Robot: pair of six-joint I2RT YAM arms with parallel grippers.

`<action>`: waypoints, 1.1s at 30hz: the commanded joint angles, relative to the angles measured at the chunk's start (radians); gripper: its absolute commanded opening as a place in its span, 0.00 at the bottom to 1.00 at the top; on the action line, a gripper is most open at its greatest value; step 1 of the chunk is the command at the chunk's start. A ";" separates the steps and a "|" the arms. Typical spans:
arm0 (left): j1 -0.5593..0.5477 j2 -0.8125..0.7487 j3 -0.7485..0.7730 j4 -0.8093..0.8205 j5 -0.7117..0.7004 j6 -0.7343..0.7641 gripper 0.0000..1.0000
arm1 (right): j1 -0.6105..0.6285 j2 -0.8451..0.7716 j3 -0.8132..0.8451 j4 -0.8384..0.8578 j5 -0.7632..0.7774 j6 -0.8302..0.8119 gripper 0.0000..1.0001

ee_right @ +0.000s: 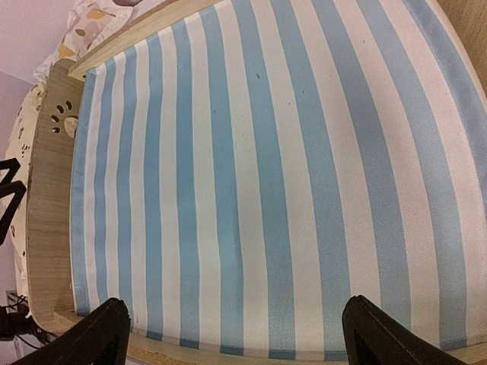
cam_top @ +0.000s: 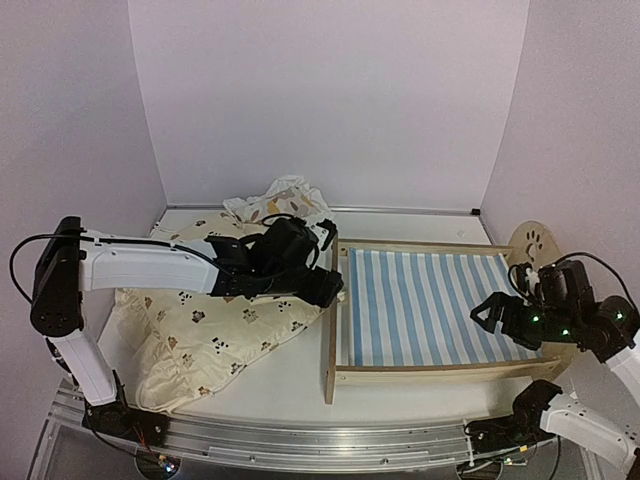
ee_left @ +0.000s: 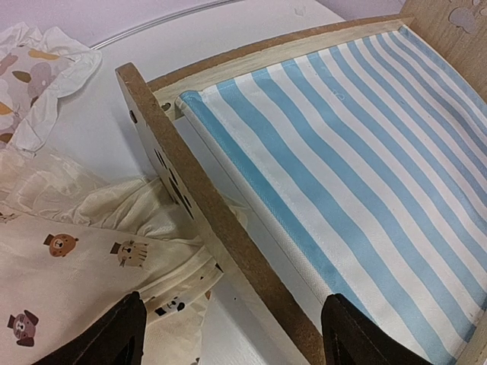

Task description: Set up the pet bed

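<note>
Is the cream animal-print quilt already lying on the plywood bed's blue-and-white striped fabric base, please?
No, the cream animal-print quilt lies on the white table beside the plywood bed; its striped base is bare.

A cream quilt (cam_top: 205, 335) printed with small animal faces lies crumpled on the white counter (cam_top: 270, 385), its ruffled edge bunched at its near corner. A small leaf-print pillow (cam_top: 285, 195) sits just behind the quilt. In front of the quilt, a metal rail (cam_top: 320, 440) runs along the counter's near edge.
</note>
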 commanded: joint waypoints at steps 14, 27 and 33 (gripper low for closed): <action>0.001 0.046 0.097 -0.077 0.000 0.022 0.84 | 0.004 0.123 -0.058 -0.059 -0.004 0.247 0.98; 0.000 0.185 0.156 -0.100 -0.041 -0.008 0.57 | 0.004 0.221 -0.075 -0.051 0.117 0.154 0.98; 0.000 0.258 0.221 -0.170 -0.180 -0.068 0.18 | 0.004 0.393 0.028 -0.019 0.143 0.015 0.98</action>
